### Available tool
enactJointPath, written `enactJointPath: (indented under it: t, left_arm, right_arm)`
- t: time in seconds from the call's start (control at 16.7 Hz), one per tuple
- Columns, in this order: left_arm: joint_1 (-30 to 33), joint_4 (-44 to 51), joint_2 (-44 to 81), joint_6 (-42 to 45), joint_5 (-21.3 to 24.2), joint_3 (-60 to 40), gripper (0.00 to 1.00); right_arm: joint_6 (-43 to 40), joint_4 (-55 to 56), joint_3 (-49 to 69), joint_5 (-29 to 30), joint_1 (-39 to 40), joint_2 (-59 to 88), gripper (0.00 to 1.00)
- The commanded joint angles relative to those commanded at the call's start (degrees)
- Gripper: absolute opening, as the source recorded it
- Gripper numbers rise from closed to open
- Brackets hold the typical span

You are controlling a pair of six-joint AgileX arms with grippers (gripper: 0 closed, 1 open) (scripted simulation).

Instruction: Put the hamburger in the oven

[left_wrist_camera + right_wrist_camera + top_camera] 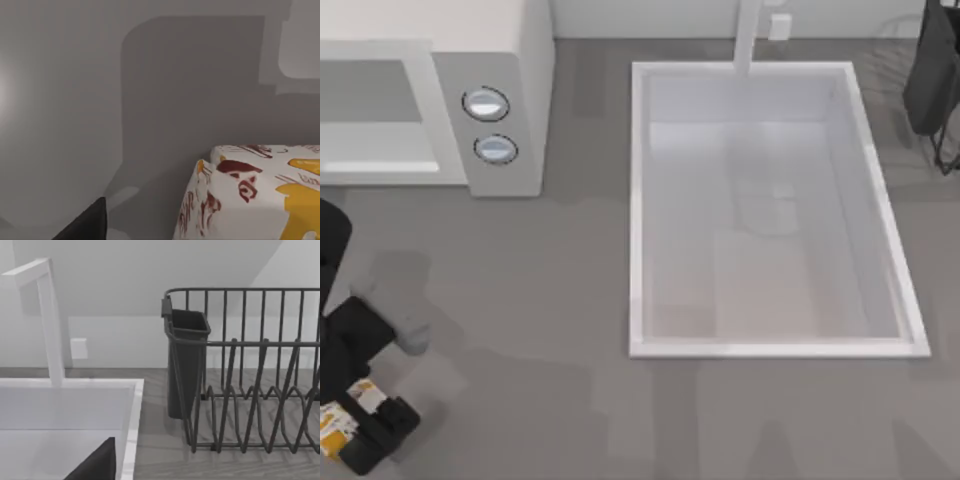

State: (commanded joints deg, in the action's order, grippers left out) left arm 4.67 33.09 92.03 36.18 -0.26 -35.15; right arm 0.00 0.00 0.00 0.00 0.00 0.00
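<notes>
You had one hamburger point(338, 428) in play, sitting at the near left corner of the tabletop point(540, 300), its white wrapper with orange-yellow patches showing beside the black body of your left gripper point(365, 415). That gripper was right over the bundle, with dark parts on either side of it, but whether the jaws were clenched on the wrapper or merely around it could not be told. In the left wrist view the hamburger point(255, 192) lay close below the camera, dark red and yellow print on its wrapper, resting on the grey surface. One oven point(430, 95) stood at the far left corner, off-white, with its wide cavity facing the near edge and two round silver-blue knobs point(486, 103) stacked on its side panel; the hamburger lay well apart from it. One large white sink basin point(640, 200) took up the middle and right of the tabletop, with one white tap point(748, 35) at its far edge. Your right arm point(932, 70) was out of the top view, its wrist camera facing the far right corner and one dark wire dish rack point(250, 390) with one dark cup point(186, 360) hung on its end.
</notes>
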Motion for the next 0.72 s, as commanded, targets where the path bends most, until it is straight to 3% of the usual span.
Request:
enactJointPath:
  t: [0.24,0.72]
  left_arm:
    - [0.0,-0.1,0.1,0.0,0.0,0.1,1.0]
    - [0.0,-0.1,0.1,0.0,0.0,0.1,0.4]
  right_arm:
    - [0.0,0.0,0.0,0.0,0.0,0.0,1.0]
    - [0.0,0.0,0.0,0.0,0.0,0.0,1.0]
